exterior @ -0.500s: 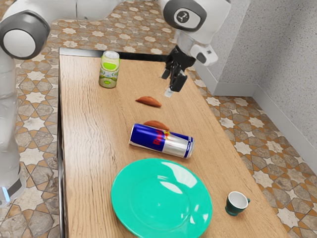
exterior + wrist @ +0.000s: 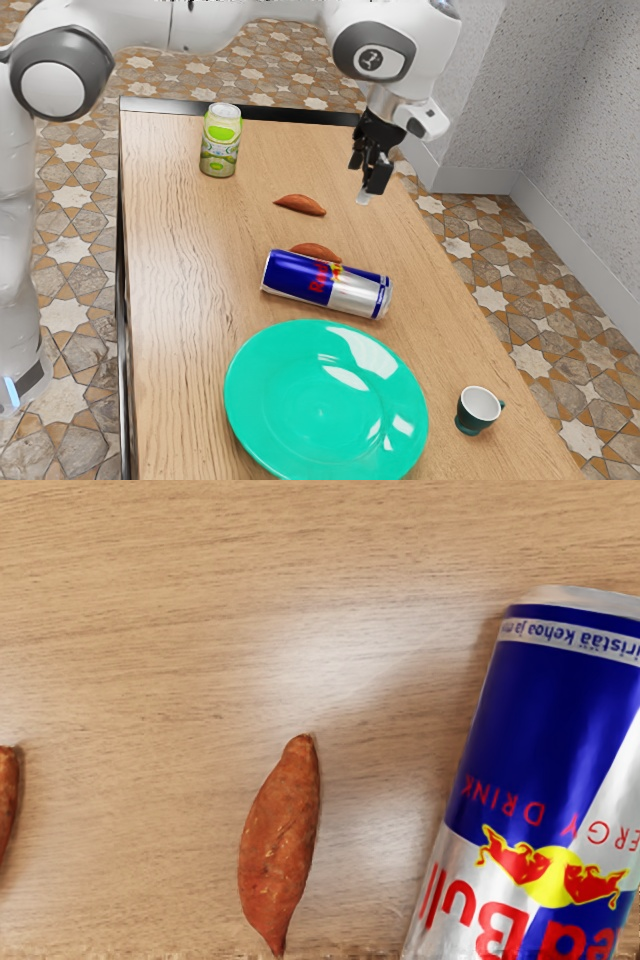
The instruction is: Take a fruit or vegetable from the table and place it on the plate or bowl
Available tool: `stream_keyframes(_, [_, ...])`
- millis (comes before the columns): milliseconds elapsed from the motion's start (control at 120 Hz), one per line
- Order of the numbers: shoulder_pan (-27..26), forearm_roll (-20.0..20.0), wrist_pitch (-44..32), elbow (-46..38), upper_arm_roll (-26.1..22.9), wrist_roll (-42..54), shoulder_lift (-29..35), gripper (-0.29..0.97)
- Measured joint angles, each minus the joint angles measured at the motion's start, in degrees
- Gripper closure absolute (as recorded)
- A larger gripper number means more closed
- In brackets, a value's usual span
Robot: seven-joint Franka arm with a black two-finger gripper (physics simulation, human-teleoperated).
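Over the far half of the table (image 2: 180, 300), toward the exterior view's right edge, the gripper (image 2: 366, 188) hangs above bare wood. Fingers look apart, nothing between them.

Two candidates lie flat. The far sweet potato (image 2: 300, 205) sits alone, near the gripper on the exterior view's left. The near sweet potato (image 2: 316, 250) lies just beside the can (image 2: 325, 283), which is on its side; the wrist view shows a narrow gap between them. The plate (image 2: 325, 400) lies on the can's other side, nothing on it.

Handling, as judged:
- Likely light and stiff, and the matte, rough skin should hold well.
- Both ends taper, so a grip there would squeeze it out or let it pivot.
- Take hold across the thick middle, square to the long axis.

You would do better with the far sweet potato. The can looks free to roll if you nudge it.
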State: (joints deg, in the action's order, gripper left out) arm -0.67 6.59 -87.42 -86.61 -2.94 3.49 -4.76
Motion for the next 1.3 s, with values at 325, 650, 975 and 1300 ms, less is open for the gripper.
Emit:
stream_keyframes(325, [0.5, -1.5, -2.9, -14.2, 3.8, 0.8, 7.0, 0.00])
stream_keyframes(650, [-0.3, -1.4, -13.2, -28.3, 4.9, 1.0, 13.2, 0.00])
stream_keyframes(975, [-0.3, -1.5, -18.8, -33.1, 7.8, 1.2, 16.2, 0.00])
stream_keyframes(1300, [-1.6, 5.5, -24.1, -32.3, 8.3, 2.3, 13.0, 0.00])
